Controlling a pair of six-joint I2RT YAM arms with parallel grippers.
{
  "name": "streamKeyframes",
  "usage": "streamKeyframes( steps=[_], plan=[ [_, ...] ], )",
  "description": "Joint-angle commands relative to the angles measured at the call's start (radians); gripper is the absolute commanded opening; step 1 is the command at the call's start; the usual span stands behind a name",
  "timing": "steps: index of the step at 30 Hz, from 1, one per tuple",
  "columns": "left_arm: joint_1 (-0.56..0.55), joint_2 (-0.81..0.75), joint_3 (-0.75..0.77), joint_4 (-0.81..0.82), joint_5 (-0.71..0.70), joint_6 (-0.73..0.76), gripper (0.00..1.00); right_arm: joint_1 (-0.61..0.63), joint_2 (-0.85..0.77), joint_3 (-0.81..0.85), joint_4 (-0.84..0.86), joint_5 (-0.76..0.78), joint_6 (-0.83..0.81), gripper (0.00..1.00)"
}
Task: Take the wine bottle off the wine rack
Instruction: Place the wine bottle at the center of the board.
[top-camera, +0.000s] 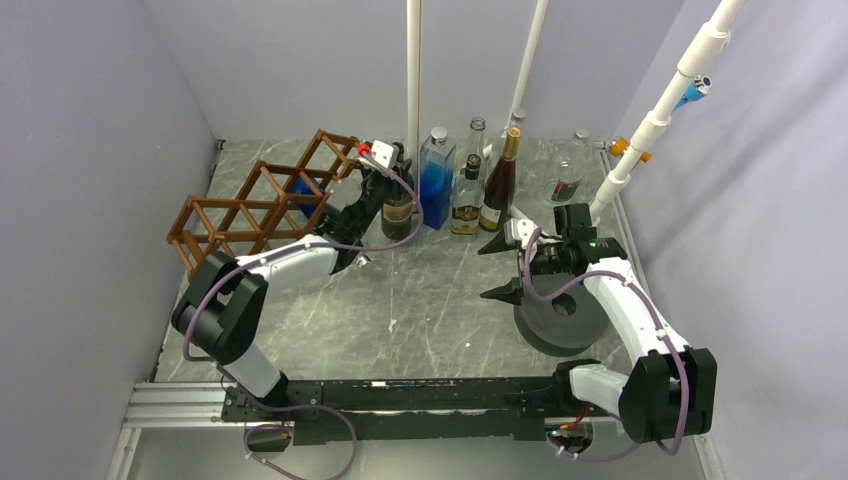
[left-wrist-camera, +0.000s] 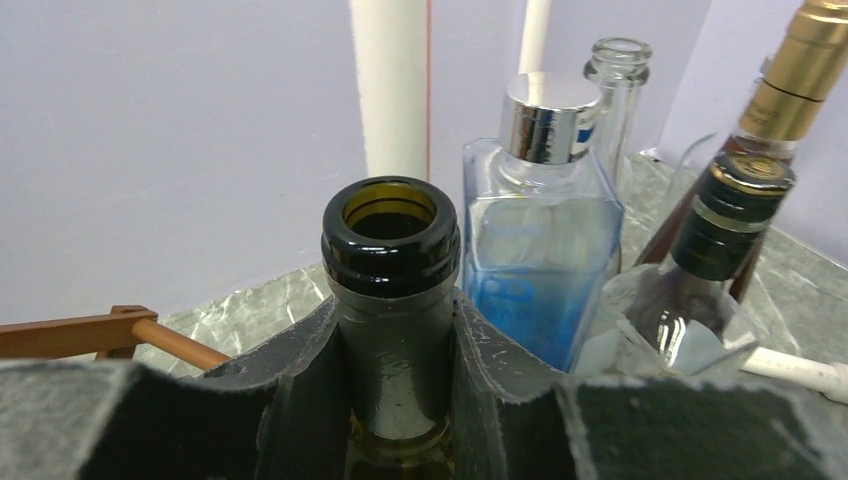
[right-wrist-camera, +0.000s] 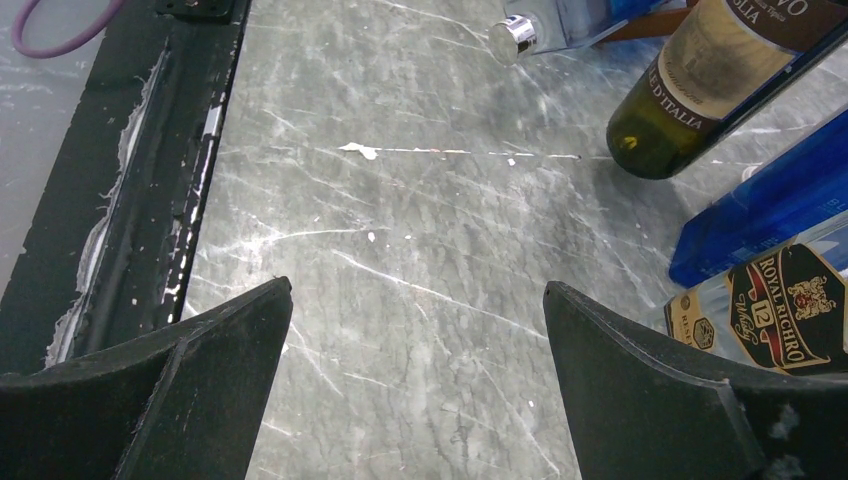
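The brown wooden wine rack (top-camera: 262, 203) stands at the back left; one of its sticks shows in the left wrist view (left-wrist-camera: 100, 333). The dark green wine bottle (top-camera: 398, 214) stands upright just right of the rack, outside its cells. My left gripper (top-camera: 384, 176) is shut on the bottle's neck (left-wrist-camera: 392, 300), with the fingers (left-wrist-camera: 290, 360) on both sides below the open mouth. The bottle's labelled lower body shows in the right wrist view (right-wrist-camera: 700, 75), its base down at the table. My right gripper (top-camera: 503, 268) is open and empty above bare table (right-wrist-camera: 415, 300).
A blue square bottle (top-camera: 436, 178) (left-wrist-camera: 535, 260), a short whisky bottle (top-camera: 467, 195) (right-wrist-camera: 790, 305), a tall gold-capped bottle (top-camera: 500, 180) and clear bottles stand right of the wine bottle. A blue object (top-camera: 301, 187) lies in the rack. A grey roll (top-camera: 562, 318) sits under the right arm. White poles (top-camera: 412, 70) rise behind.
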Motion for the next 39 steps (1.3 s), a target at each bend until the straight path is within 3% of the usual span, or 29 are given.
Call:
streamKeyframes(
  steps=[1,28,30,39],
  plan=[
    [0.016,0.000,0.089,0.165,-0.013,0.009,0.00,-0.005,-0.014,0.012,-0.006,-0.026,-0.034,0.99],
    [0.046,0.090,0.119,0.203,-0.033,-0.001,0.01,-0.006,-0.006,0.010,-0.009,-0.024,-0.046,0.99],
    [0.046,0.090,0.108,0.210,-0.039,-0.001,0.16,-0.005,-0.005,0.010,-0.012,-0.024,-0.048,0.99],
    [0.046,0.072,0.046,0.214,-0.038,-0.052,0.54,-0.005,-0.004,0.010,-0.011,-0.021,-0.046,0.99]
  ],
)
